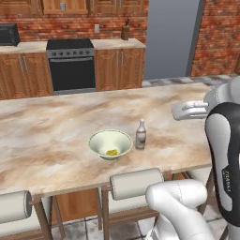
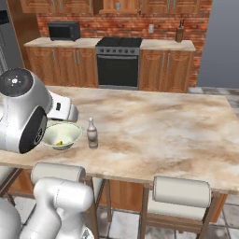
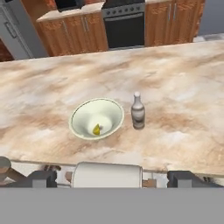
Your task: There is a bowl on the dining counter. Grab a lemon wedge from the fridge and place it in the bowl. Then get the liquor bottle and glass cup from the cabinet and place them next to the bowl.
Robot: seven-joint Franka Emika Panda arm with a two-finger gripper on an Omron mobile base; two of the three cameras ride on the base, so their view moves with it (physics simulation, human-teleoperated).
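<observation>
The dining counter (image 1: 56, 136) carries two of the three items: the bowl (image 3: 96, 118) sits near its front edge with the lemon wedge (image 3: 96, 129) inside, and the liquor bottle (image 3: 138, 111) stands upright just beside it. The gripper (image 3: 112, 178) hangs back over the stools, jaws spread wide and empty. By my judgement the glass cup remains, so the next move calls for returning to the cabinet.

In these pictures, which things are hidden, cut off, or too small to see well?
- Pale ceramic bowl: right base view, its left rim is behind the white arm.
- Yellow lemon wedge: too small to judge its shape.
- Small grey glass bottle: label too small to read.
- Black microwave: left base view, cut by the left edge.
</observation>
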